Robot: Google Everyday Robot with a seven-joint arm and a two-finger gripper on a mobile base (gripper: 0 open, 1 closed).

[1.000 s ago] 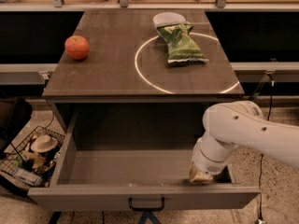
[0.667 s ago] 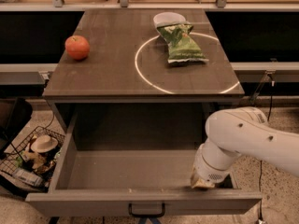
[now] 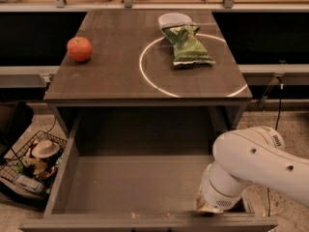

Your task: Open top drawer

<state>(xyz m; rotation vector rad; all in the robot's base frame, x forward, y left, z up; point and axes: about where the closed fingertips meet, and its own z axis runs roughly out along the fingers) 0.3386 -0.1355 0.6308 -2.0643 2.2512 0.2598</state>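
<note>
Logging top drawer (image 3: 130, 185) as standing far out from under the table (image 3: 120, 81), front panel running left-right. Placing gripper (image 3: 210, 208) inside, right end, against panel's inner face; not telling whether open or closed. Judging any remaining pull as heading toward camera.

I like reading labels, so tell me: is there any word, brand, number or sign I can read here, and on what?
None can be read.
Green snack bag: printing too blurred to read.
Floor basket: packaging inside too small to read.
Gripper, down in the open top drawer's front right corner: no marking visible.
</note>
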